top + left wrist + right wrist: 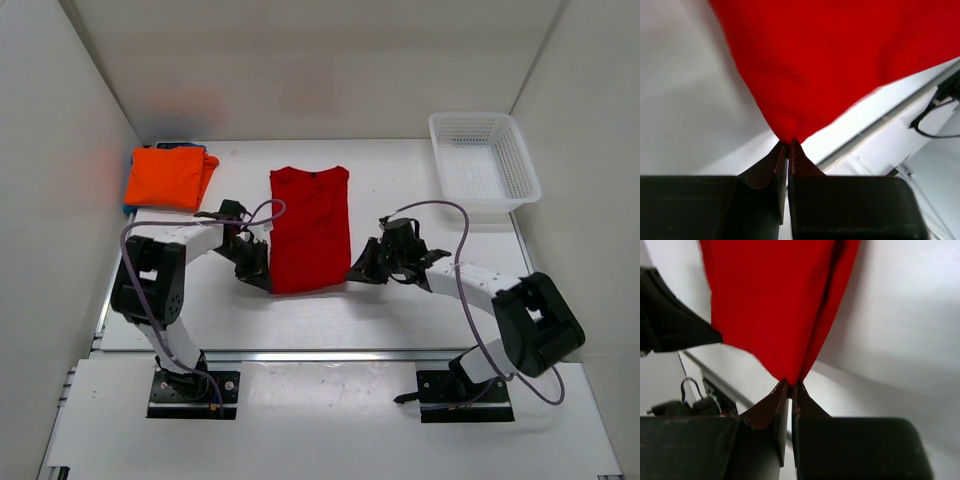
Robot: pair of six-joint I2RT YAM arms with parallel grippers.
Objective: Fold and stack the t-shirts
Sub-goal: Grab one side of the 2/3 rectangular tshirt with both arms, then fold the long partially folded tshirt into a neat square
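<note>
Red t-shirt [310,228] lies lengthwise in the middle of the bench [400,315], collar toward the far wall, folded into a narrow rectangle. At its near hem the left hand [788,145] is pinched tight on the near-left corner and the right hand [791,385] is pinched tight on the near-right corner. The wrist views show this plainly: each pair of fingertips is pressed together, with red cloth drawn to a point between them. From overhead the fingertips are hard to make out against the dark wrists, so only the hands' places at the two corners can be read there. The right wrist view alone shows a dark fold line running up the shirt's edge. Both wrist views show the bench's near rail and a cable beyond it. Farther back, only the overhead camera takes in the orange t-shirt [165,177], folded at the far left on top of a blue t-shirt [182,146] of which just the edges peek out. It also shows the white basket [495,203] at the far right, well apart from the shirts.
</note>
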